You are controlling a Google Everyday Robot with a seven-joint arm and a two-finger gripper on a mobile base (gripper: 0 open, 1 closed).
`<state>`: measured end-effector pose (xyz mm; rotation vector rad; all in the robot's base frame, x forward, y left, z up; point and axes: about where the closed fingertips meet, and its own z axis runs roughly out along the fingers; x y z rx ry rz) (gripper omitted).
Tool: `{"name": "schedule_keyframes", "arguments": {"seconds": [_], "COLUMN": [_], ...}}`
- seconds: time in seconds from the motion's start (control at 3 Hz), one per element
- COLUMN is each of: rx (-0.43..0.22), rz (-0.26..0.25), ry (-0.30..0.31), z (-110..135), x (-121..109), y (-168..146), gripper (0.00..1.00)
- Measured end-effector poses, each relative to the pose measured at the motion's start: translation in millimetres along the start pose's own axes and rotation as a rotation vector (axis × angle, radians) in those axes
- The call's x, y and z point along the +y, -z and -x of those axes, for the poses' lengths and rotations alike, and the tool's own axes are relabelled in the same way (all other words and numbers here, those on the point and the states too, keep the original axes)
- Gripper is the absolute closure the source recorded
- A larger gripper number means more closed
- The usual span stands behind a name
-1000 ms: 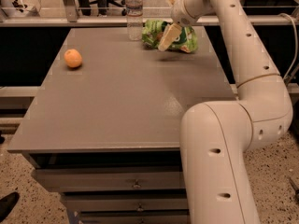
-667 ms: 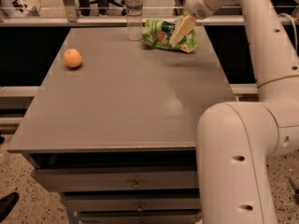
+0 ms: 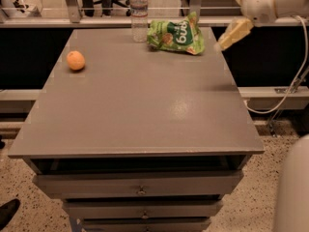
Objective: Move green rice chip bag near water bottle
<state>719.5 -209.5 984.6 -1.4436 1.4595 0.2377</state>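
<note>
top edge clips the water bottle [image 3: 139,14] cap and the end effector [image 3: 226,14], upper right.

Table [image 3: 145,115]: orange [image 3: 76,60], water bottle [image 3: 139,14], green rice chip bag [image 3: 176,34]; gripper [image 3: 232,33] off far corner

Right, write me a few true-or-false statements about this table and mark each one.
1. The green rice chip bag lies on the table just right of the water bottle. True.
2. The gripper is clamped on the bag. False: it hangs in the air to the right of the bag, past the table's right edge, not touching it.
3. The orange sits between the bottle and the bag. False: it sits alone near the table's left edge, well apart from both.
4. The water bottle stands upright at the table's far edge. True.
</note>
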Motion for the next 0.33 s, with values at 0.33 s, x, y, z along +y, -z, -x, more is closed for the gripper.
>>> {"name": "schedule_keyframes", "arguments": {"seconds": [0.33], "rx": [0.002], "rz": [-0.03], "ry": [-0.045], "z": [-28.3], "x": [13.0], "y": [41.2], "gripper": [0.0]}}
